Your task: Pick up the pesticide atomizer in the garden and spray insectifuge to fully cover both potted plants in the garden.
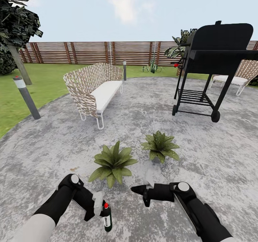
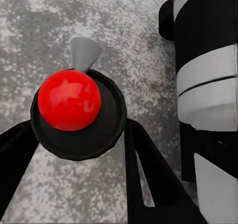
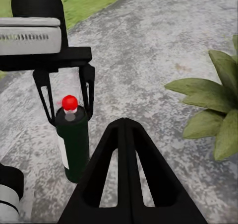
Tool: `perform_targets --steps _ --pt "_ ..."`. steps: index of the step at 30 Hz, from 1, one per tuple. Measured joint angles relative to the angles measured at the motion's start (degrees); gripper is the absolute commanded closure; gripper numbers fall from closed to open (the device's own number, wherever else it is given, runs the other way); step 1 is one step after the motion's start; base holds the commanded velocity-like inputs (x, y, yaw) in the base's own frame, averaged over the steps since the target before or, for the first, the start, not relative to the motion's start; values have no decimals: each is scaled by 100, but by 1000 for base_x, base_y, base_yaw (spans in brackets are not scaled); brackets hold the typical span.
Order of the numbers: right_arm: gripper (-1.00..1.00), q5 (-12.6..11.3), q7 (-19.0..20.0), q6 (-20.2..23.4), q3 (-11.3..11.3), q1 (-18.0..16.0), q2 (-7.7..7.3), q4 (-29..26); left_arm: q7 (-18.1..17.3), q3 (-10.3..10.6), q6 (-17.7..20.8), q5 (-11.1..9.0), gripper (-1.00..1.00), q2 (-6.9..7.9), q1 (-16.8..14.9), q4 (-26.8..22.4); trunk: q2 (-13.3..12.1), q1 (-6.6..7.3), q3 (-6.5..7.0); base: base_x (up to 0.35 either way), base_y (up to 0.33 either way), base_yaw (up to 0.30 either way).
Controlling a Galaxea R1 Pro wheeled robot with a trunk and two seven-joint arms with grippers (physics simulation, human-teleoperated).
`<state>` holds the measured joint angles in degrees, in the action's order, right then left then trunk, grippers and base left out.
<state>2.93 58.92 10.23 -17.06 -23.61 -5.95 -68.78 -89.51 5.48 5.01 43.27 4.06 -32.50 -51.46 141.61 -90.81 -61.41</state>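
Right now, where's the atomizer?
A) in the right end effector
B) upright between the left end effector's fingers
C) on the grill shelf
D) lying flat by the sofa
B: the atomizer is held upright above the paving between the left end effector fingers; the right end effector is shut and empty.

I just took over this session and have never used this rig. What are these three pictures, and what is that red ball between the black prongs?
The large picture looks down from the robot's head over its two black arms. The small ones come from cameras near each hand. The red ball is the tip of the pesticide atomizer, a dark-green bottle held upright above the grey paving. The left hand has its fingers on either side of the bottle's top, gripping it. The right hand is shut and empty, pointing toward the bottle. Two potted plants stand just ahead, with a wicker seat and black grill beyond.
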Motion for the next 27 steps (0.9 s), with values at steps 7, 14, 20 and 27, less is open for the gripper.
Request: perform_targets --steps 7,14,20,27 --pt "100 50 0 22 -44 0 0 -2 -29 351 8 6 100 -365 -8 -559 0 0 0 0 0 0" --pt "100 43 0 26 -56 0 40 -10 -22 367 16 3 100 -444 -9 -698 0 0 0 0 0 0" --pt "100 43 1 28 -57 0 153 -12 -22 367 20 13 100 -482 -9 -807 0 0 0 0 0 0" --pt "100 43 2 34 -57 0 215 -12 7 358 30 4 100 -488 -9 -833 0 0 0 0 0 0"
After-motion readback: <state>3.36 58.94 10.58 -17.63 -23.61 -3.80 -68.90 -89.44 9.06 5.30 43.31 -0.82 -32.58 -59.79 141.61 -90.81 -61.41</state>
